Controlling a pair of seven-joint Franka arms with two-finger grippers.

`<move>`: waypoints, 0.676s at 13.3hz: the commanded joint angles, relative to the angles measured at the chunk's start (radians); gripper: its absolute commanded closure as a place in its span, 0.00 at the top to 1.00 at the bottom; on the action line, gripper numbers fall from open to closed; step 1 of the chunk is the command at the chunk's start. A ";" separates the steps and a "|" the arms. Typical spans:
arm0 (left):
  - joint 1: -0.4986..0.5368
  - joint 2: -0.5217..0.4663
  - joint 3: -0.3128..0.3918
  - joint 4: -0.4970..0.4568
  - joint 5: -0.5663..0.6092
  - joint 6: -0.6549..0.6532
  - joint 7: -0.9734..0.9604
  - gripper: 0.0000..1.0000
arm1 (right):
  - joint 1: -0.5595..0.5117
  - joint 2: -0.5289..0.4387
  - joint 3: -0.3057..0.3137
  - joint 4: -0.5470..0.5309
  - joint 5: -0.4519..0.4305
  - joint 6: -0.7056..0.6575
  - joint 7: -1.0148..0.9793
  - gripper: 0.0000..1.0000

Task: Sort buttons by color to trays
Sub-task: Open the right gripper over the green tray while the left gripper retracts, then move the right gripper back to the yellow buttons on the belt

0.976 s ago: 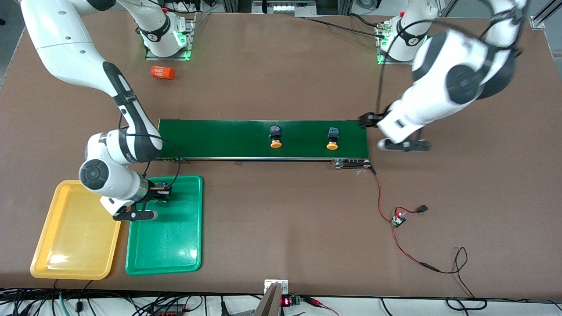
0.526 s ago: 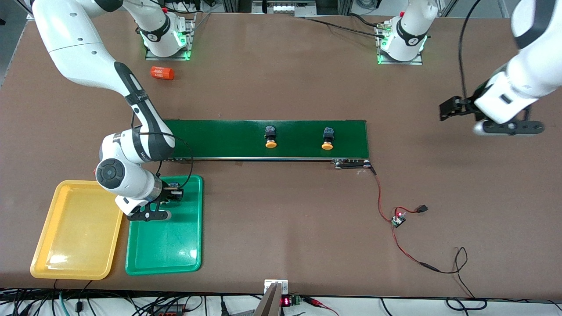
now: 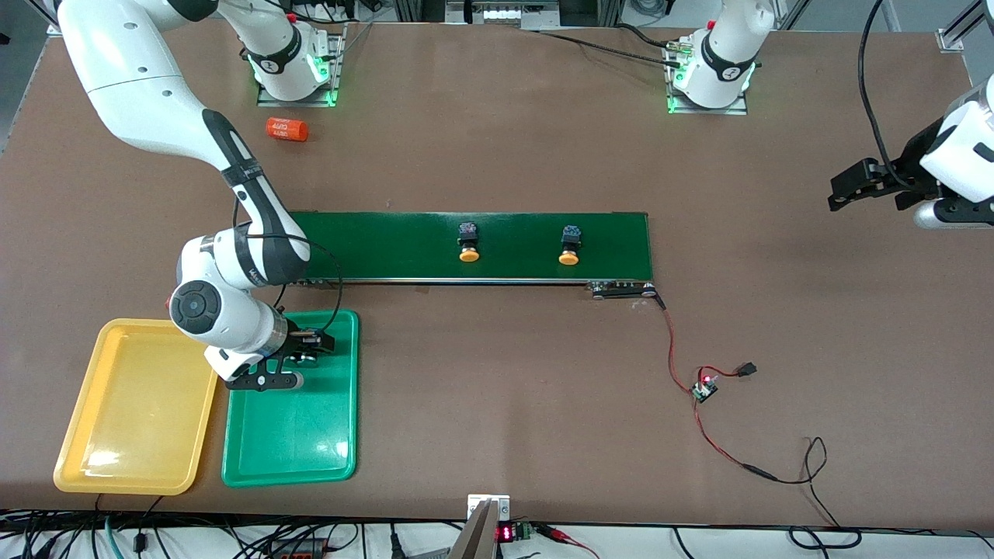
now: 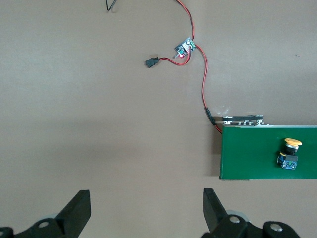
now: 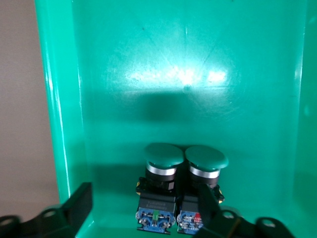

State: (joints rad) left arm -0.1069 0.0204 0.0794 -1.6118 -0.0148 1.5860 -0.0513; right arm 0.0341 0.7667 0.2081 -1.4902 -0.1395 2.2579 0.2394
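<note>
The yellow tray and the green tray sit side by side nearest the front camera. In the green tray lie two green-capped buttons, touching, blue-black bodies showing; the right gripper stands open over them. Farther off, two orange-capped buttons rest on the dark belt. The left gripper, open, hangs over bare table

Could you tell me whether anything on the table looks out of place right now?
Only the orange cylinder lying on its side near the right arm's base and something red mostly hidden behind that arm, apart from the sorting. Both green buttons lie in the green tray; two yellow buttons wait on the belt.
</note>
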 commanded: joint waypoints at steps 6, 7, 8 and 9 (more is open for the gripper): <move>-0.016 0.019 0.007 0.105 0.026 -0.058 0.016 1.00 | 0.041 -0.340 -0.012 -0.348 0.017 0.057 0.216 1.00; -0.019 0.019 0.005 0.107 0.024 -0.061 0.021 1.00 | 0.047 -0.377 -0.007 -0.398 0.017 0.066 0.286 1.00; -0.020 0.021 0.005 0.109 0.021 -0.063 0.022 1.00 | 0.062 -0.403 -0.004 -0.427 0.017 0.069 0.331 1.00; -0.014 0.021 0.005 0.107 0.019 -0.063 0.024 1.00 | 0.084 -0.421 0.007 -0.452 0.017 0.068 0.351 1.00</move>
State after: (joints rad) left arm -0.1158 0.0206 0.0790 -1.5429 -0.0145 1.5514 -0.0504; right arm 0.0863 0.4294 0.2100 -1.8283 -0.1382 2.2937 0.5213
